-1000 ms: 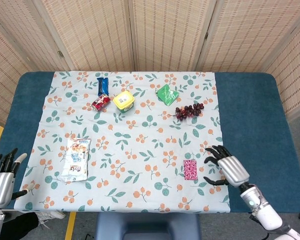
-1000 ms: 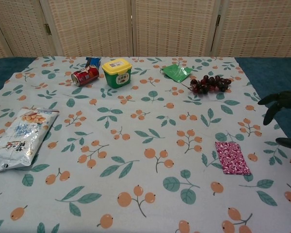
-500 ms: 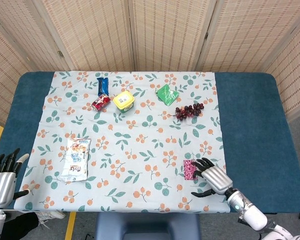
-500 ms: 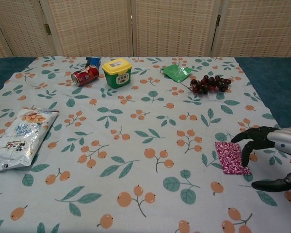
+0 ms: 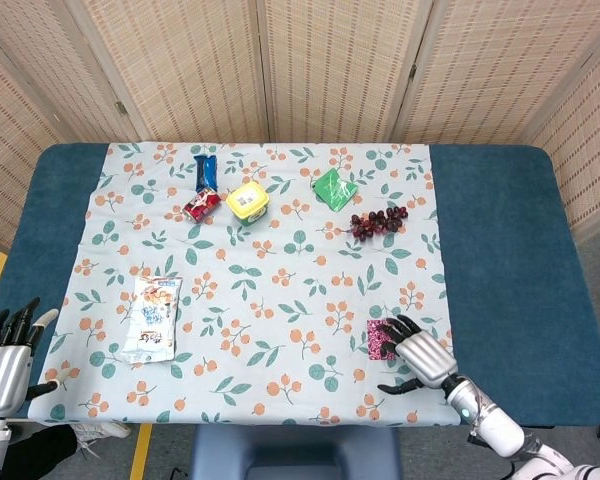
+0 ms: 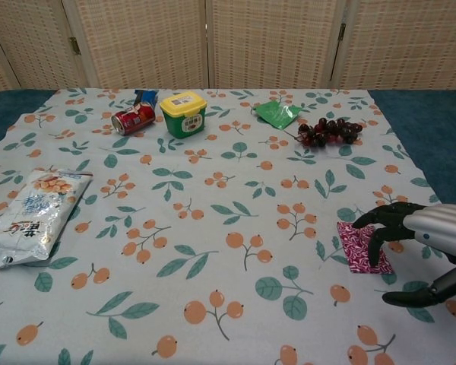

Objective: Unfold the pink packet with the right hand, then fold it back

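The white snack bag (image 6: pixel 32 218) carries printed characters too blurred to read; nothing else legible.

Lower right of the head view, the right hand (image 5: pixel 417 357) covers the right edge of the pink packet (image 5: pixel 378 338), and its arm runs off the bottom edge. In the chest view that hand (image 6: pixel 422 242) is cut by the right border, wrist gone, dark fingers (image 6: pixel 376 237) over the packet's right side; whether they touch it or hover, cannot tell. Lower left corner of the head view, the left hand (image 5: pixel 5 353) is clipped by the frame's left edge. Up top, the blue wrapper (image 5: pixel 204 171) sits partly behind the red can (image 6: pixel 133 119) in the chest view. Print on the white snack bag (image 5: pixel 152 318) is too small to read.
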Available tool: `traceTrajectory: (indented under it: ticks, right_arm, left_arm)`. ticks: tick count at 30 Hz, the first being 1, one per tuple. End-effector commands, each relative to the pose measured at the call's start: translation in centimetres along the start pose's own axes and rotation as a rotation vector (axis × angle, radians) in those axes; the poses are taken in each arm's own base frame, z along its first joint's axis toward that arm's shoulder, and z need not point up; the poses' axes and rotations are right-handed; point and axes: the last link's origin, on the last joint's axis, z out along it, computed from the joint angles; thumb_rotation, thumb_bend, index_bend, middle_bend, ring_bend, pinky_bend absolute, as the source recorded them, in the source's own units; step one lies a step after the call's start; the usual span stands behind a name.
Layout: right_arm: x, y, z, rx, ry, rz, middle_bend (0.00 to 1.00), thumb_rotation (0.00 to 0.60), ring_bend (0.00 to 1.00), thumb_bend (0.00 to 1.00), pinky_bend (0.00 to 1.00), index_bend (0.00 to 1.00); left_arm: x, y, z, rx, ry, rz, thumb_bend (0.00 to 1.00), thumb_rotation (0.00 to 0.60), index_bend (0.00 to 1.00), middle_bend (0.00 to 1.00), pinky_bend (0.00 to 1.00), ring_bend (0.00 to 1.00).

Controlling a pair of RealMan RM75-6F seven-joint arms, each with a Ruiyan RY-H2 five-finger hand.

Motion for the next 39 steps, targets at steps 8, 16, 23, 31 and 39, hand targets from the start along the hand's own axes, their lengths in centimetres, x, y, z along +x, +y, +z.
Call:
traceTrajectory:
  ticks: [8, 16, 23, 31, 39]
  right_arm:
    - [-0.1, 0.6, 1.1, -0.024, 0.001, -0.057, 0.13, 0.219, 0.0, 0.24, 0.0, 0.37]
    - [0.9, 2.3, 2.7, -0.097, 0.057, -0.088, 0.13, 0.218, 0.0, 0.24, 0.0, 0.37]
    - [1.8, 2.9, 2.8, -0.113, 0.088, -0.059, 0.13, 0.216, 0.0, 0.24, 0.0, 0.37]
    - [1.1, 0.9, 0.3, -0.008, 0.031, -0.038, 0.13, 0.216, 0.0, 0.24, 0.0, 0.37]
    - [0.4, 0.3, -1.0, 0.029, 0.015, -0.032, 0.13, 0.216, 0.0, 0.24, 0.0, 0.37]
  left_arm:
    - [-0.1, -0.1, -0.1, 0.001, -0.004, -0.001, 0.22, 0.6, 0.2, 0.06, 0.0, 0.12]
    - [-0.3, 0.0, 0.1, -0.004, -0.009, -0.002, 0.22, 0.6, 0.2, 0.06, 0.0, 0.12]
    - [-0.3, -0.2, 0.1, 0.004, -0.008, -0.003, 0.22, 0.6, 0.2, 0.06, 0.0, 0.12]
    - [-0.4, -0.1, 0.0, 0.001, -0.01, -0.003, 0.22, 0.6, 0.2, 0.06, 0.0, 0.12]
    - [-0.3, 0.0, -0.1, -0.002, -0.009, -0.003, 0.22, 0.6, 0.2, 0.06, 0.0, 0.12]
